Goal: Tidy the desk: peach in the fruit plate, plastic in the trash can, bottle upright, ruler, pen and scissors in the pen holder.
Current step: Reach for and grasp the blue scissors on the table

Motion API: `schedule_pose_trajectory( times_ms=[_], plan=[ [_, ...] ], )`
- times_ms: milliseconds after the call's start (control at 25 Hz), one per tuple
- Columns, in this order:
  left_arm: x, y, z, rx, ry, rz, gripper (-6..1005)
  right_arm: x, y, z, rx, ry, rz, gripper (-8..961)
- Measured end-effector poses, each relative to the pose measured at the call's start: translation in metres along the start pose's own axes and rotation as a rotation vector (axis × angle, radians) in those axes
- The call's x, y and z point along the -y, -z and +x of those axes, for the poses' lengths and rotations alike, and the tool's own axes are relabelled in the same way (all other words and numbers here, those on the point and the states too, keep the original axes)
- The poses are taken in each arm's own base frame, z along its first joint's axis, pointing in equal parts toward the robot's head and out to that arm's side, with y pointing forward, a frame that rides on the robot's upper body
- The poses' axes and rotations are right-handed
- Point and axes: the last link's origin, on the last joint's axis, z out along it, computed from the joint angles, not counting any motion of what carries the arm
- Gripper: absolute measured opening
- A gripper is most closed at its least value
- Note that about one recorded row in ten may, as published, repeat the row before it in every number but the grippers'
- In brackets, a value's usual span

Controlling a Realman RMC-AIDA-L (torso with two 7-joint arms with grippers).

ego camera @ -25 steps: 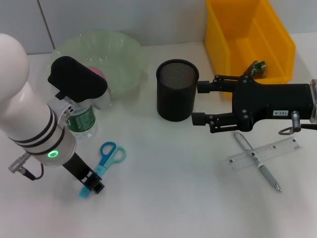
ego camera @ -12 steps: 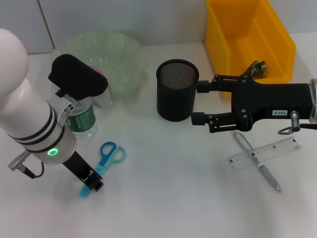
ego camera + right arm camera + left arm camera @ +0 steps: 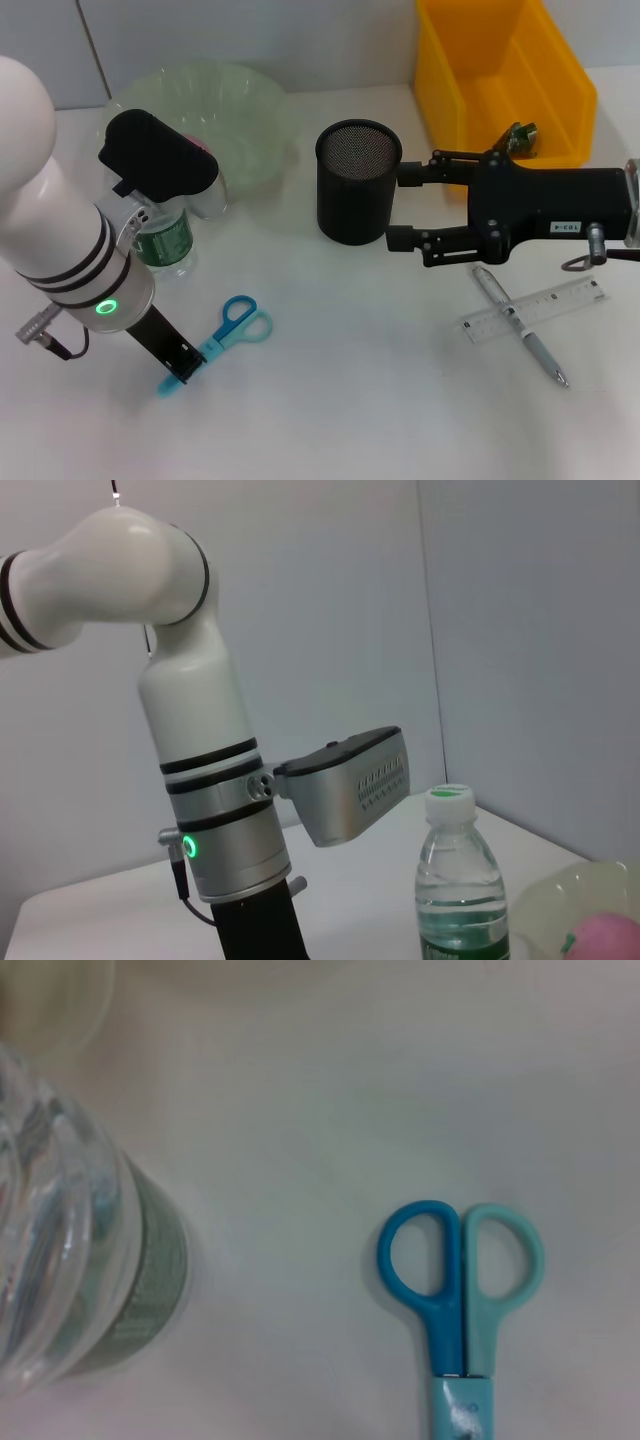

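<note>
Left claw (image 3: 185,372) clamped on scissors blades; right claw (image 3: 403,208) spread beside holder.
Scissors (image 3: 228,330) lie flat on counter (image 3: 340,400), handles free, blade end pinched for lifting toward holder (image 3: 358,182). Bottle (image 3: 165,240) upright, green label unreadable. Right arm tag illegible. Pen (image 3: 520,327) crosses ruler (image 3: 535,310), printed scale only.

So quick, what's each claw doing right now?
Left claw: shut on the scissors, gripping the blade end.
Right claw: open, holding nothing, beside the pen holder.
</note>
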Motion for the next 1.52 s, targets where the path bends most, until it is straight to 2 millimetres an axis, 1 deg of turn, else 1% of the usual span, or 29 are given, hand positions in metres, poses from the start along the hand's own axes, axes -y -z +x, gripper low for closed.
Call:
schedule_pose_trajectory(
  times_ms=[200,360,440,640,840,960,1120,1400,1520],
  plan=[
    [-0.001,0.002,0.000,-0.014,-0.004,0.002,142,-0.001,0.003,-0.002,0.017,0.003,0.008,826],
    [0.001,0.005,-0.005,-0.027,0.012,0.005,64,-0.003,0.009,-0.007,0.049,0.015,0.022,826],
    [0.002,0.005,-0.007,-0.022,0.020,0.008,63,-0.004,0.015,-0.007,0.055,0.023,0.034,826],
    [0.002,0.007,-0.007,-0.012,0.023,0.009,60,-0.005,0.021,-0.003,0.055,0.028,0.051,826],
    [0.000,0.012,-0.002,-0.011,0.021,0.026,61,-0.005,0.022,-0.003,0.053,0.035,0.054,826],
    [0.003,0.014,-0.001,-0.008,0.036,0.062,61,-0.006,0.021,-0.003,0.050,0.049,0.049,826],
    [0.004,0.017,-0.001,-0.004,0.051,0.088,123,-0.007,0.020,-0.004,0.050,0.055,0.040,826],
    [-0.006,0.014,0.000,0.005,0.034,0.047,232,-0.009,0.020,-0.003,0.046,0.064,0.029,826],
    [-0.009,0.014,0.000,0.010,0.031,0.027,357,-0.009,0.021,-0.002,0.043,0.067,0.030,826]
  ],
)
